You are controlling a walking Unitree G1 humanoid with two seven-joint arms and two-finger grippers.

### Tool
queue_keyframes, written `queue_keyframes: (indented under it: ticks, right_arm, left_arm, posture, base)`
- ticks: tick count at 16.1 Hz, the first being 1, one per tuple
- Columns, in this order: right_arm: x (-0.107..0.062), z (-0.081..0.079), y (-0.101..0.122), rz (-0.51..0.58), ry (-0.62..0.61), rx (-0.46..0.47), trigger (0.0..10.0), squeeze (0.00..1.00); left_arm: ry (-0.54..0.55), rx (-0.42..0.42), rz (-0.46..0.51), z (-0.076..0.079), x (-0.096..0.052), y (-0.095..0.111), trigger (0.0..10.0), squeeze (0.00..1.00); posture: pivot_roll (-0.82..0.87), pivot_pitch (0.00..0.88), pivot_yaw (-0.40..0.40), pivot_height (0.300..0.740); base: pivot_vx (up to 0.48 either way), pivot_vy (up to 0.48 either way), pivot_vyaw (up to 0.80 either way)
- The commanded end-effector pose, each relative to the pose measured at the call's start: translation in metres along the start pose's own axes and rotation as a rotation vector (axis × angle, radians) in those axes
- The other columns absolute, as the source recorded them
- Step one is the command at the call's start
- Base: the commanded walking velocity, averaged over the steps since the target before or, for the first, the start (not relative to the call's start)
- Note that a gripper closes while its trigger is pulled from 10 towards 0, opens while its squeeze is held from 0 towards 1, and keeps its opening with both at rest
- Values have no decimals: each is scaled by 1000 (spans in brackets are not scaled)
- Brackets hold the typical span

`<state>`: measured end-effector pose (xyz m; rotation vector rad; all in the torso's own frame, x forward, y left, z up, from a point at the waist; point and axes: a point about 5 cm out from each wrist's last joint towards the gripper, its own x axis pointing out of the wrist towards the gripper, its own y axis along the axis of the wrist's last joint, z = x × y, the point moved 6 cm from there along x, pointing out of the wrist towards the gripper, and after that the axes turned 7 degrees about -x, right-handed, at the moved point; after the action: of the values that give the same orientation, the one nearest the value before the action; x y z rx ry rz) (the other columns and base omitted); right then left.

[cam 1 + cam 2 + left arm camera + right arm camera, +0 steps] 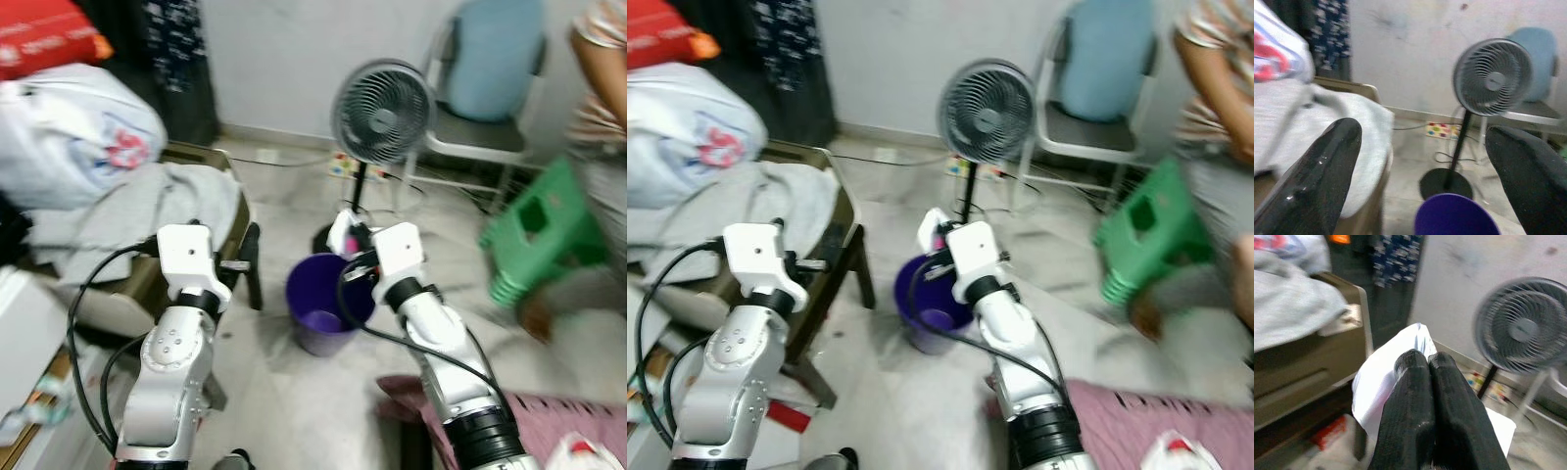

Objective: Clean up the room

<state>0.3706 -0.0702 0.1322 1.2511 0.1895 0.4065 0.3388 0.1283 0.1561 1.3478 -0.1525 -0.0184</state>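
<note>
- A lived-in room of a home, cluttered and mid-tidy.
- Pale marbled floor point(284, 401), plain light wall point(284, 59) at the far side.
- Far centre: standing fan point(382, 106), colourful power strip point(343, 164) at its foot by the wall.
- Far right: chair point(485, 88) with blue backrest.
- Left: low wooden furniture point(211, 245) heaped with grey cloth point(147, 220) and a white plastic bag point(78, 132).
- Centre floor: purple bucket point(323, 304).
- Right: a person beside green plastic stools point(544, 230).
- Near right: pink fabric point(568, 421).
</note>
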Motion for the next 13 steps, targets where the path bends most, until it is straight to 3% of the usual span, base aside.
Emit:
queue_keyframes:
  ticks: [1,4,9,13]
  right_arm:
    - [-1,6,-2,-6,-14,-7,10000,0]
    - [0,6,-1,-3,-6,-15,10000,0]
    - [0,5,-1,-3,-4,-19,10000,0]
    - [-2,3,-4,-9,-4,-19,10000,0]
  left_arm:
    - [-23,0,10,7,1,2,10000,0]
    - [-23,-1,11,8,0,1,10000,0]
    - [-25,-8,7,7,-1,-1,10000,0]
    - [-21,-15,7,7,-1,-1,10000,0]
  posture:
    - [-13,107,-69,740]
    - [-9,100,-76,740]
    - [-9,99,-75,740]
    - [-12,100,-76,740]
  base:
    - [0,0,0]
    - [0,0,0]
    - [255,0,0]
    - [286,266,0]
